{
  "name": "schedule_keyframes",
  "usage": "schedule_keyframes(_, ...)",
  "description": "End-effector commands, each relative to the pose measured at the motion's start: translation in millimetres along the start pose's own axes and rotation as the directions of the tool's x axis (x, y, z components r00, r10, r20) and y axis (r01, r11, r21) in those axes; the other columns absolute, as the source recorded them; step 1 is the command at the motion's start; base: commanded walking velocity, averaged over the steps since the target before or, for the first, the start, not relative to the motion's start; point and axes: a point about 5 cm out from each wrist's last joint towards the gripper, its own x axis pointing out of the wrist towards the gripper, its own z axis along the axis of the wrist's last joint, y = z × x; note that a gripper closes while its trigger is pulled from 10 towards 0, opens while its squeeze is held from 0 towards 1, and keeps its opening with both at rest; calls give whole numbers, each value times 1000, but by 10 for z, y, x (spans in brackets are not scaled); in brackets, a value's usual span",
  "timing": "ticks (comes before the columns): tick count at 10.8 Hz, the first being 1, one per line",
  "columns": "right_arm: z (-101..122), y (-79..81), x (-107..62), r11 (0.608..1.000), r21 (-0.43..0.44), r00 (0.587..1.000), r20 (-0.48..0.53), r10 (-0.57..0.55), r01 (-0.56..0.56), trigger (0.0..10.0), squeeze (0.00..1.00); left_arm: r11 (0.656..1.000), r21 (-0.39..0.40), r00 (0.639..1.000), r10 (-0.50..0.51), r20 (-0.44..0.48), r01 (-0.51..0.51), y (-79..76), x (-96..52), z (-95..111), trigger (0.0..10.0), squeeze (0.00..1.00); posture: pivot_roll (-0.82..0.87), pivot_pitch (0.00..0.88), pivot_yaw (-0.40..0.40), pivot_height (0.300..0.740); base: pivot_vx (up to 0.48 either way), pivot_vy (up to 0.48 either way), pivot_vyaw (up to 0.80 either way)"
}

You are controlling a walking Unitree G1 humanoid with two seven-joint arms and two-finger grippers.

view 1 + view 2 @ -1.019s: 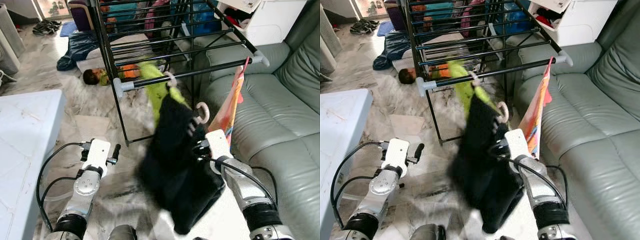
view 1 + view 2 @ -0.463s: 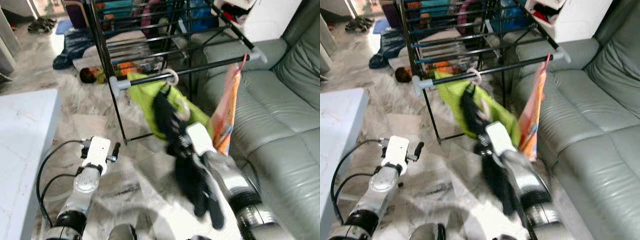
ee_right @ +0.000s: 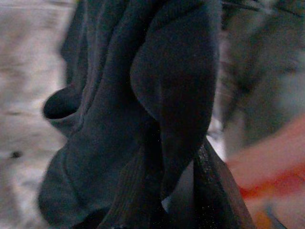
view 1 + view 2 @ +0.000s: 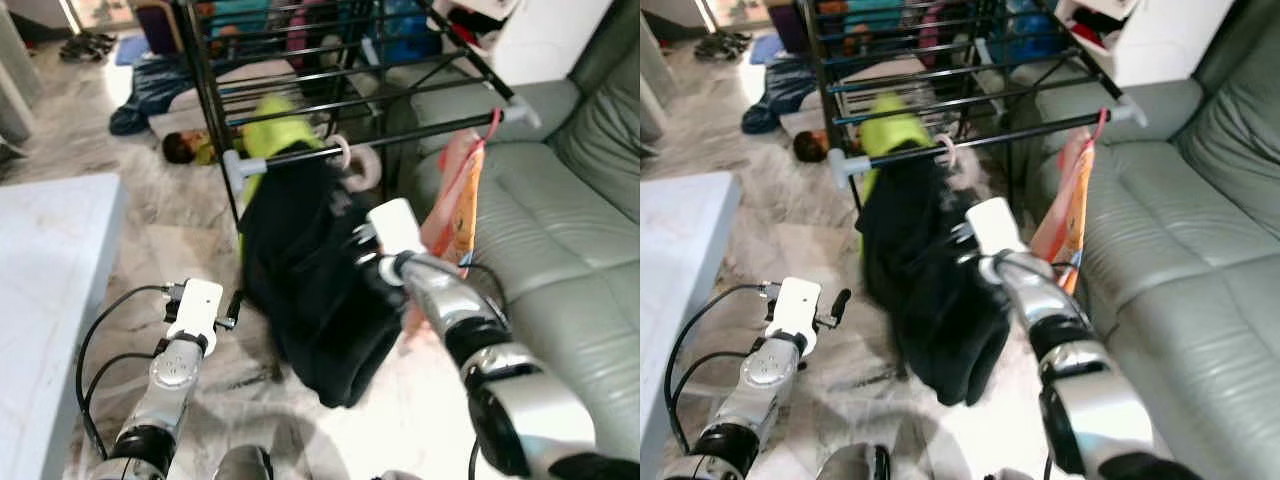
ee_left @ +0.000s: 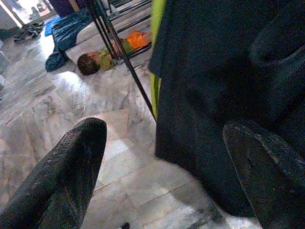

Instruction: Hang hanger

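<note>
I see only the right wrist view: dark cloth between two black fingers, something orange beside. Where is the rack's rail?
Observer: Just above the right gripper, which holds the black garment before the front rail.
Operator: What is the orange thing?
Observer: An orange garment hanging on the same rail, nearer the sofa.
Operator: And the left arm?
Observer: The left gripper is low over the floor, open.

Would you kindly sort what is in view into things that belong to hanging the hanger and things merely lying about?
Belongs to the job:
- black garment on its hanger
- drying rack rail
- right end effector, at the garment

Just lying about:
- green garment and orange cloth on the rail
- grey sofa
- white table
- blue clothes on the floor
- left end effector, idle, open
</note>
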Motion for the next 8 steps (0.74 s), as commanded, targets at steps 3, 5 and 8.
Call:
schedule_keyframes(3,11,-355,-60,976,101,980,20,-198,195,10000,0,1000,1,1000,-12,3,12,-13,28,31,10000,0,-34,0,-6,740,0,0,0)
schedule_keyframes(5,-148,-516,-139,961,87,965,-9,-262,261,10000,0,1000,7,1000,-20,4,20,-21,28,30,10000,0,-40,0,-1,740,0,0,0)
schedule_keyframes(8,-319,-397,-164,991,10,990,-53,-133,134,10000,0,1000,10,1000,-21,3,21,-25,30,31,10000,0,-44,0,0,740,0,0,0)
